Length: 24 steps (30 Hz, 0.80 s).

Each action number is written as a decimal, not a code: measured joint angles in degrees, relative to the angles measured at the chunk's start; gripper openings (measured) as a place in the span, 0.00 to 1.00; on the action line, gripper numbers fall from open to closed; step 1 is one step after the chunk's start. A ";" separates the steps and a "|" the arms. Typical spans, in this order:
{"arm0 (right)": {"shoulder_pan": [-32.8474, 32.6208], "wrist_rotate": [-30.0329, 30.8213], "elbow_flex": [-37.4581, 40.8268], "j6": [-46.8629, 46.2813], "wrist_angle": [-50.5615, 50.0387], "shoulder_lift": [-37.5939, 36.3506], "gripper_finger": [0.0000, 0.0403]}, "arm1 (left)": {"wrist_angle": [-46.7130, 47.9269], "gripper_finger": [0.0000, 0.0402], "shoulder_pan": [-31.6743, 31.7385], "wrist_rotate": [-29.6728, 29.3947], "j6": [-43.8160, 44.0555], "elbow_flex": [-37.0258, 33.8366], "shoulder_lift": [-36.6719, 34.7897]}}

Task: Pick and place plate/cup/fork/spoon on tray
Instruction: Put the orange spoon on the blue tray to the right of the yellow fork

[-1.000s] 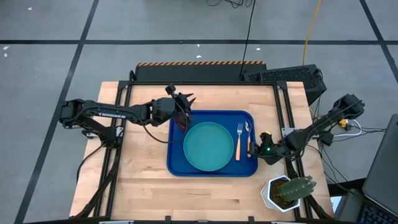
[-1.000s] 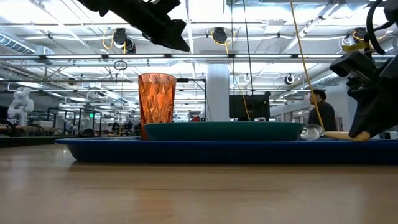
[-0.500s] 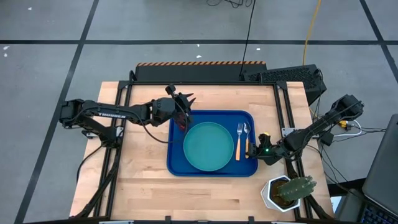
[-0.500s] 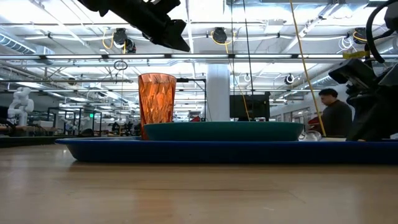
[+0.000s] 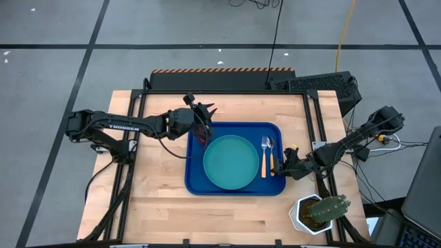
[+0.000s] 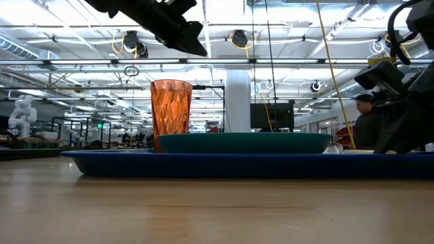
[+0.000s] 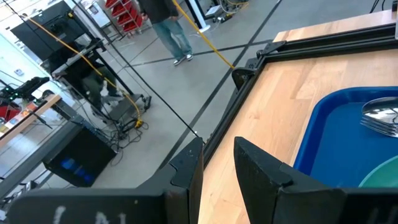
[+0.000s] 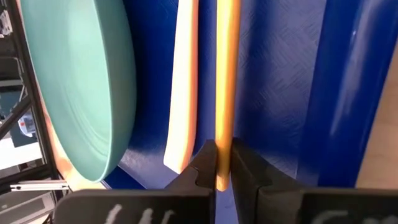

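The blue tray (image 5: 196, 186) holds the teal plate (image 5: 231, 162), with the amber cup (image 6: 171, 115) standing upright at its far left corner. Right of the plate lies the orange-handled fork (image 5: 264, 157), and beside it the spoon (image 5: 273, 146). My right gripper (image 5: 281, 165) is over the tray's right rim, shut on the spoon. My left gripper (image 5: 207, 114) hangs open just above the cup, touching nothing. My right gripper pinches the spoon's orange handle (image 8: 224, 124) at its near free end between the two fingertips (image 8: 205, 165). The fingers slant down from the table's right, and the handle runs on ahead of them. The spoon lies low along the tray floor beside the fork's handle (image 8: 183, 93). Whether it rests there I cannot tell.
A white pot with a cactus (image 5: 319, 212) stands on the table's near right corner, close to my right arm. Bare wood lies left of and nearer than the tray. A person (image 6: 369, 125) stands in the room beyond.
My right gripper has shifted a little toward the table's left over the tray's rim, still shut on the spoon. The spoon's handle, which showed above the rim in the low view, has sunk behind it.
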<state>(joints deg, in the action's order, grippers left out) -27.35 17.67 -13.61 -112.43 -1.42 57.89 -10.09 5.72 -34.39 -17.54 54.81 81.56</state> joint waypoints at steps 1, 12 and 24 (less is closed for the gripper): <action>0.13 0.00 0.00 0.14 -0.01 0.00 0.02 | 0.00 0.24 0.00 0.00 0.00 0.00 0.00; 0.33 0.55 0.00 -0.44 -0.05 0.00 0.02 | 0.00 0.24 0.00 0.00 0.00 0.00 0.00; -1.31 1.67 0.00 -6.36 0.12 -0.11 0.03 | 0.87 0.24 0.00 0.00 0.15 0.00 -0.02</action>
<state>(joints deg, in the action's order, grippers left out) -28.67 19.34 -13.61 -118.78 -1.31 57.78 -9.22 5.72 -34.39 -17.39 54.81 81.54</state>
